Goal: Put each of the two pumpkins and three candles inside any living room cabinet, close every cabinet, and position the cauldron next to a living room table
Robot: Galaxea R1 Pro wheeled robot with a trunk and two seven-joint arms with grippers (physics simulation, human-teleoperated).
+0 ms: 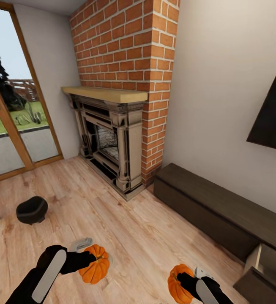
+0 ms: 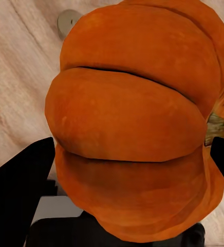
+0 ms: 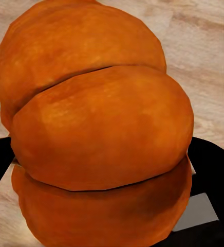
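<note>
Down at the lower left of the head view, the left gripper (image 1: 87, 256) has its jaws pinching a pumpkin (image 1: 94, 264); in the left wrist view that pumpkin (image 2: 137, 118) bulges between the two black fingers (image 2: 19, 190), its stem off to one side. At the lower right, the right gripper (image 1: 184, 279) has its jaws pressed onto the second pumpkin (image 1: 176, 283). In the right wrist view this second pumpkin (image 3: 99, 128) sits squarely between the dark fingers (image 3: 215, 170), with plank floor behind it.

Both pumpkins hang over the light wood floor (image 1: 125, 228), well apart from each other.

Further out, toward the left edge, the black cauldron (image 1: 31, 209) stands on the floor, apart from the left gripper, and a small pale object, cut off by the frame, sits just beyond it at the very edge; I cannot tell what it is.

To the right, the long dark cabinet (image 1: 214, 209) runs along the white wall. At the lower right corner one of its drawers (image 1: 264, 274) stands pulled open, showing a pale inside, near the right gripper.

At the middle stands the brick fireplace (image 1: 112, 126), beside the cabinet's far end. Glass doors (image 1: 11, 122) fill the upper left, and a dark screen (image 1: 273, 114) hangs on the wall at the right edge.
</note>
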